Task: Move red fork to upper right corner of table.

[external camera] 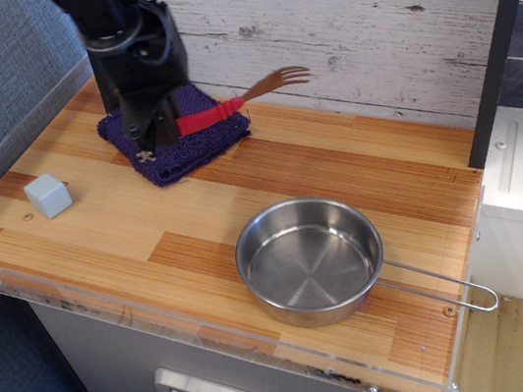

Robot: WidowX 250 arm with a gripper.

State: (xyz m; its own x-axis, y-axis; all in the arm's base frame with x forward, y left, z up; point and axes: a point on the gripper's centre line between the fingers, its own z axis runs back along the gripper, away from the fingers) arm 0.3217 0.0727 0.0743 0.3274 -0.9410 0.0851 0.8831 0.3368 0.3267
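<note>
My black gripper (pixel 160 132) is at the back left of the wooden table (pixel 98 232), above a purple cloth (pixel 196 144). It is shut on the red handle of the red fork (pixel 214 114). The fork is held off the table, roughly level, with its tines (pixel 285 78) pointing right toward the whitewashed back wall. The handle's gripped end is hidden between the fingers.
A steel pan (pixel 311 260) sits at the front right, its wire handle (pixel 445 286) reaching toward the right corner. A pale grey-blue cube (pixel 48 195) lies at the left. A clear acrylic rim (pixel 204 334) edges the front. A black post (pixel 499 29) stands at the right.
</note>
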